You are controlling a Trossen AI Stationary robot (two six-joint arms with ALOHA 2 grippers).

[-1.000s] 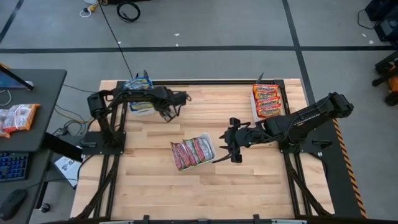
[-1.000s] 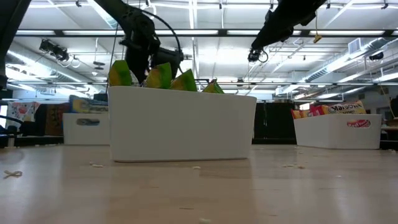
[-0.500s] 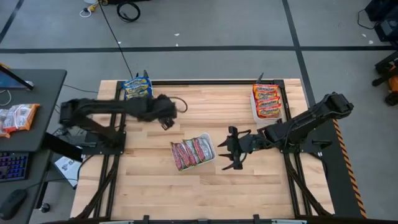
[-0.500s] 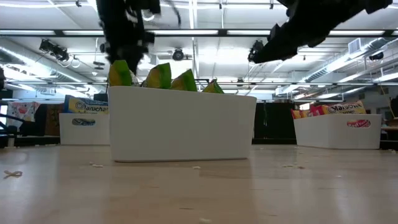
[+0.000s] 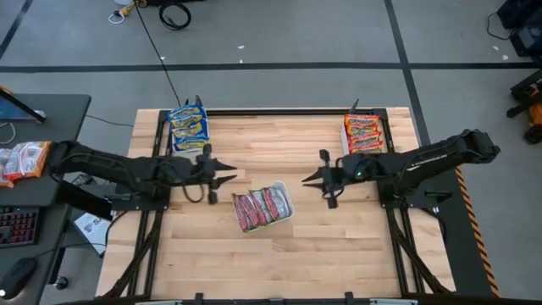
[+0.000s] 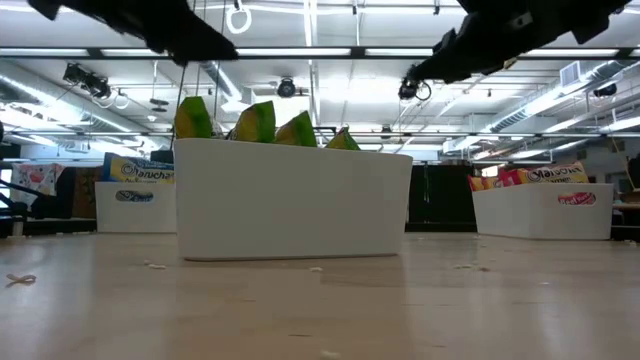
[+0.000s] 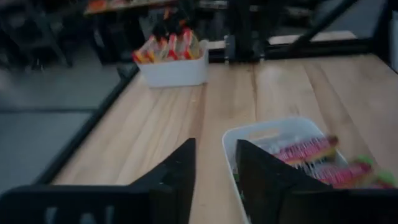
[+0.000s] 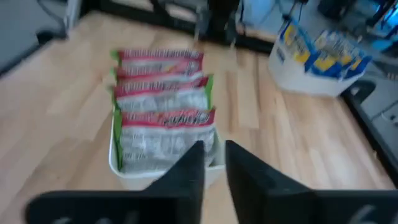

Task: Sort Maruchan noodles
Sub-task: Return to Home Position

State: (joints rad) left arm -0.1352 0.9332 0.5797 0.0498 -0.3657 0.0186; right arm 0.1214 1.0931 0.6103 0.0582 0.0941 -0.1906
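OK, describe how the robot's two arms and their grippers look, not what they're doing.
Both arms are slim, dark, built of long jointed segments, mounted at the sides of the wooden table. The left gripper and right gripper each carry two matte black, wedge-shaped fingers tapering to their tips. No markings can be made out.

Surface (image 5: 339,246): pale wood, lying inside a black frame (image 5: 279,111).
White bins: one (image 6: 290,205) sitting centrally, two (image 6: 135,205) (image 6: 545,213) sitting at far corners.
Desk (image 5: 59,119): standing alongside, dark.
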